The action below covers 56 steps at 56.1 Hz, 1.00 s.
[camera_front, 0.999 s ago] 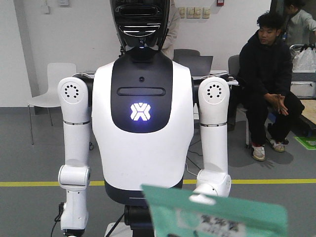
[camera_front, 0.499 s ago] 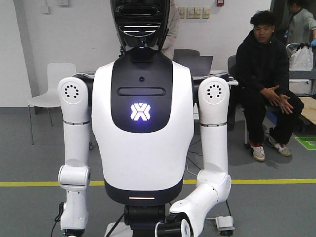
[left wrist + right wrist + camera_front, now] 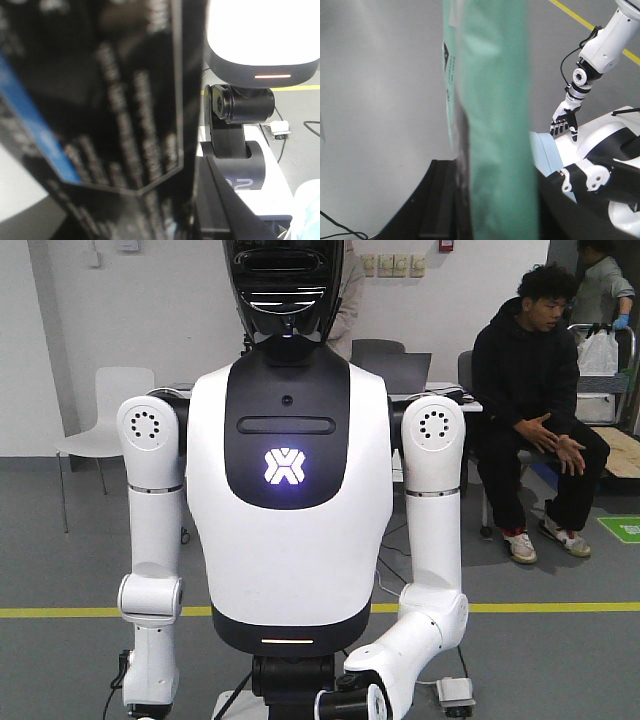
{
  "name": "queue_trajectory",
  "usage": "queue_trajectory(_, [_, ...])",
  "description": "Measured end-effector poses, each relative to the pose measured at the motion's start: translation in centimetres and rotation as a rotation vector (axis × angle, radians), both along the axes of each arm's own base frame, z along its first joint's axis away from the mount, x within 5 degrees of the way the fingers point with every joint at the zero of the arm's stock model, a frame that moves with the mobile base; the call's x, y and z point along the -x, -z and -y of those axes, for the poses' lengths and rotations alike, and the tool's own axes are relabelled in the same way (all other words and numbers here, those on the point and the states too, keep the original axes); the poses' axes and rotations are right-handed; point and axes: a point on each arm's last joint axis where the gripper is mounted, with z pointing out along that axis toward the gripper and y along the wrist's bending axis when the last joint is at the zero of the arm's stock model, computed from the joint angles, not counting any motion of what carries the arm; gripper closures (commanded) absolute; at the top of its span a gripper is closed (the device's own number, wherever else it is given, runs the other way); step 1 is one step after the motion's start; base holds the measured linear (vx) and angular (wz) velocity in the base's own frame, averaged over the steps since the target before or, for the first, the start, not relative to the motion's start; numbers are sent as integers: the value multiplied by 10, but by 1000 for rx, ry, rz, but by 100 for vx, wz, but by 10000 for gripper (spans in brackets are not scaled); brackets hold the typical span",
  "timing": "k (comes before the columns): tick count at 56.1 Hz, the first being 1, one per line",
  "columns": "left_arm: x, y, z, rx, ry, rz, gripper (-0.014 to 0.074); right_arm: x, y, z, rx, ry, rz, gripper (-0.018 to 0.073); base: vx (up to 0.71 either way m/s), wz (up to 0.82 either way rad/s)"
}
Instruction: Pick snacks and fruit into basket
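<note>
Left of the white-and-black humanoid robot (image 3: 288,540) stands a white plastic chair (image 3: 112,405); right of it sits a person in black clothes (image 3: 530,390). A blurred black printed sheet (image 3: 100,110) fills the left wrist view, so the left gripper's opening cannot be told. The right gripper (image 3: 495,200) is clamped on the mint-green plastic snack pouch (image 3: 495,90), which it holds upright, left of the humanoid robot.

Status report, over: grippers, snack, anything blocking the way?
Right gripper shut on green pouch, held upright. Left gripper unclear; blurred dark pack fills its view. White humanoid stands ahead.

Grey floor (image 3: 560,660) with yellow line (image 3: 540,607)
</note>
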Motion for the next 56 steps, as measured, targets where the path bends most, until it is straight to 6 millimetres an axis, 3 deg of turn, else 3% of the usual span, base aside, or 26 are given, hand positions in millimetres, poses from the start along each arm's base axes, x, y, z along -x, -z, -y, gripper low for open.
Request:
queue_trajectory(29, [0, 0, 0, 0, 0, 0, 398, -3, 3, -3, -9, 13, -2, 31, 0, 0])
queue_trajectory(47, [0, 0, 0, 0, 0, 0, 398, -5, -6, -4, -86, 36, 42, 25, 0, 0])
queue_trajectory(56, [0, 0, 0, 0, 0, 0, 398, -17, -21, 12, -140, 132, 31, 27, 0, 0])
